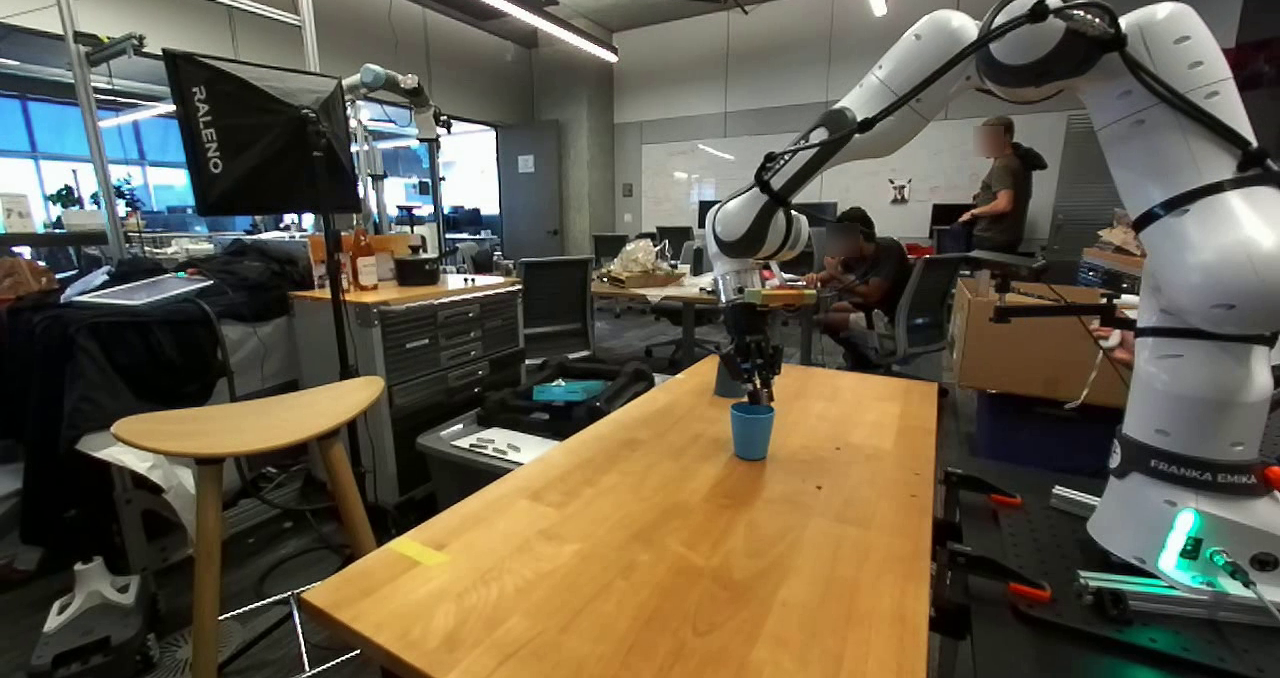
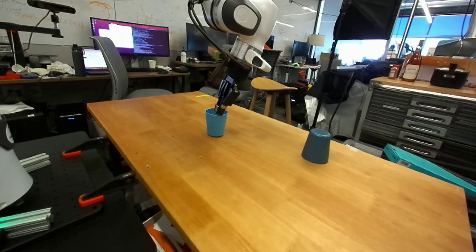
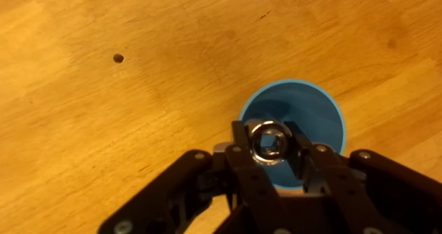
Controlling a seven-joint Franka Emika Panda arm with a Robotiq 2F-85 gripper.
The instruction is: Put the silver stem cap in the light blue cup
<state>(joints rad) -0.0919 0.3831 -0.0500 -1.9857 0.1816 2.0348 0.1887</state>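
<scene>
The light blue cup stands upright on the wooden table in both exterior views. In the wrist view its open mouth and inner wall lie right below the jaws. My gripper is shut on the silver stem cap, a shiny ring-shaped piece gripped between the two fingers. Blue of the cup shows through its hole. In both exterior views the gripper points down at the cup's mouth, tips about at rim height. The cap is too small to make out clearly there.
A darker blue cup stands upside down on the table nearby; it is partly hidden behind the gripper in an exterior view. The wooden table has small holes. Clamps with orange tips sit along the robot-side edge.
</scene>
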